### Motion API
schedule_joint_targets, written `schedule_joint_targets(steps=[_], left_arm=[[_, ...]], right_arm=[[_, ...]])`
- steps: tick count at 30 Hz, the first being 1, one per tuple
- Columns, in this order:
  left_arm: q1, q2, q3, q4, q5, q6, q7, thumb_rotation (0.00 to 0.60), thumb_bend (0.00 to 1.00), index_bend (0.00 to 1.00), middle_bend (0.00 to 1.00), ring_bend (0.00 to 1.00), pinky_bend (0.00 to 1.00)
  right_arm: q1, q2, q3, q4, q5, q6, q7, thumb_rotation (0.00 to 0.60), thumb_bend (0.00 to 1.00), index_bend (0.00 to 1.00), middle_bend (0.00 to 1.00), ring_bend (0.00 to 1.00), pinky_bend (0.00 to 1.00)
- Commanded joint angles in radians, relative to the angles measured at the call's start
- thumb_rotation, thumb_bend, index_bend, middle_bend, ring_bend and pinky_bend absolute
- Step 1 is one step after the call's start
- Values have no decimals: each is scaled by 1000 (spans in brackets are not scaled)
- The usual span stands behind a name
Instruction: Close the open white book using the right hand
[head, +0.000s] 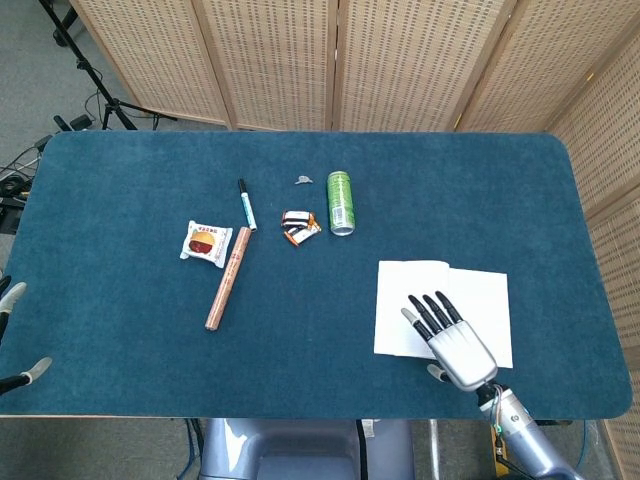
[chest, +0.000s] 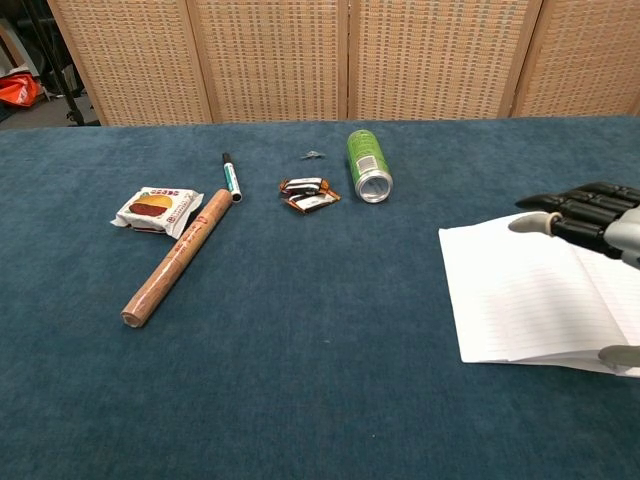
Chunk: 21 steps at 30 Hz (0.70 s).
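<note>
A blue felt-covered table (head: 130, 330) fills both views, with woven wooden screens (head: 400, 60) standing behind its far edge.

The open white book (head: 410, 300) lies flat on the table near your right front corner, lined pages facing up. Your right hand (head: 452, 340) is over the middle of the book, palm down, fingers (chest: 575, 205) stretched out and apart, grasping nothing. The chest view shows the fingers raised above the page rather than pressed to it; whether the thumb at the near edge touches the paper cannot be told.

Only two fingertips of your left hand (head: 20, 335) show at the left front edge of the table, spread apart and well clear of everything; nothing shows between them.

Left of centre lies a brown paper-wrapped roll (head: 227, 279), pointing diagonally. A green drink can (head: 340, 203) lies on its side near the middle of the table, its open end toward you. Just beside the roll's far end sits a small snack packet (head: 205, 242), and a marker pen (head: 246, 205) lies just beyond the roll. Beside the can are some small sweet wrappers (head: 300, 227), and beyond them a tiny grey object (head: 304, 180) too small to identify.
</note>
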Motion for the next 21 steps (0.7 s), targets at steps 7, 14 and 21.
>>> schedule_joint_targets(steps=[7, 14, 21], left_arm=[[3, 5, -2, 4, -2, 6, -17, 600, 0, 0, 0, 0, 0], [5, 7, -2, 8, -3, 10, -29, 600, 0, 0, 0, 0, 0], [5, 8, -2, 8, -4, 9, -31, 600, 0, 0, 0, 0, 0]], right_arm=[[34, -121, 12, 86, 17, -21, -133, 600, 53, 0, 0, 0, 0], [35, -171, 22, 125, 61, -21, -201, 600, 1, 0, 0, 0, 0], [28, -208, 20, 169, 83, -1, -245, 600, 0, 0, 0, 0, 0]])
